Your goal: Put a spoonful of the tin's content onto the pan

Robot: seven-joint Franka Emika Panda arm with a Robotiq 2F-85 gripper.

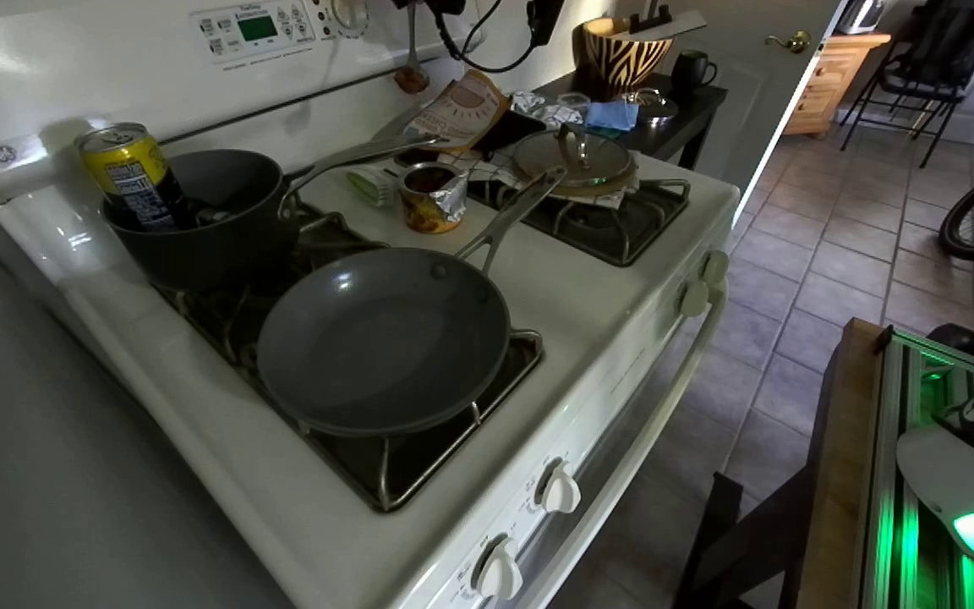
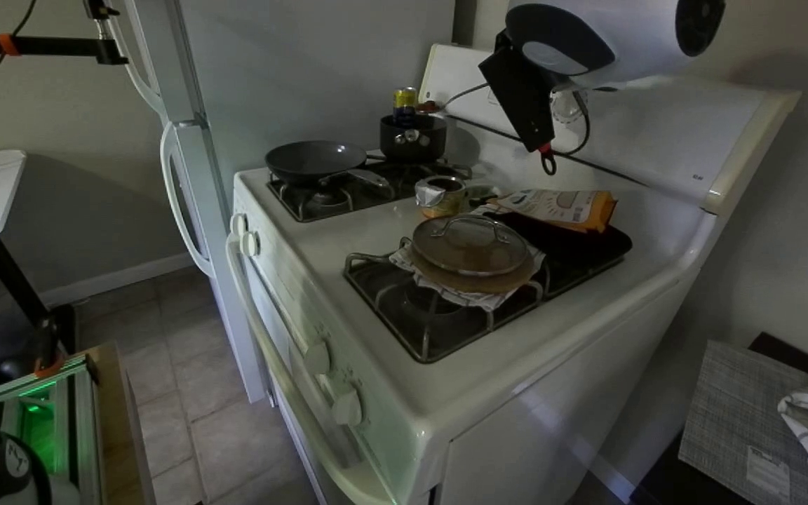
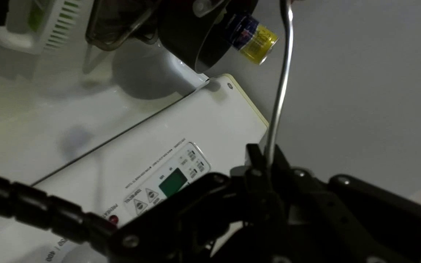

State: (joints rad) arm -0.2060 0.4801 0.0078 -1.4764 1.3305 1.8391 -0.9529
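Your claw (image 3: 268, 153) pinches the spoon's handle (image 3: 283, 84); in an exterior view the pan (image 2: 316, 160) lies to the left of its loaded bowl (image 2: 428, 107), so leftward seems your move.

A thin metal handle (image 3: 283, 87) is clamped in the black gripper (image 3: 266, 155) and is cut off by the top edge. To its left, a yellow and blue can (image 3: 251, 38) is seen partly inside a dark pot (image 3: 183, 34). Lower down, a green display (image 3: 173, 182) and a red light (image 3: 113, 219) are set into a white panel (image 3: 210, 113).
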